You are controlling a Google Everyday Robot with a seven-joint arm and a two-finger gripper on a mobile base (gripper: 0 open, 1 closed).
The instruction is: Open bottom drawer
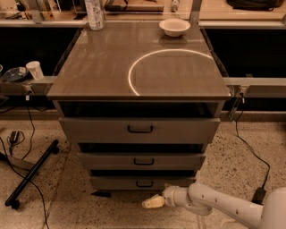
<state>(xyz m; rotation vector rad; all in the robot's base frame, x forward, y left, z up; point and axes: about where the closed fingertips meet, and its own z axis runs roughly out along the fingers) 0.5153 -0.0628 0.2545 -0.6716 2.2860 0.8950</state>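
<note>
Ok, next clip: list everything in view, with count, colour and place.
cabinet: one, grey-brown, centre
top drawer: one, grey-brown, tallest front
middle drawer: one, grey-brown, below it
bottom drawer: one, grey-brown, lowest, smallest black handle
bowl: one, white, cabinet top, back right
bottle: one, pale, cabinet top, back left
cup: one, white, left ledge
cables: several, black, floor both sides
stand leg: one, black, floor left
arm: one, white, lower right
gripper: one, cream, near the floor below the bottom drawer's handle

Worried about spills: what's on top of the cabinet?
A white bowl and a bottle at its back edge; the bottle's top is cropped. The pincer is low, before the bottom drawer.
</note>
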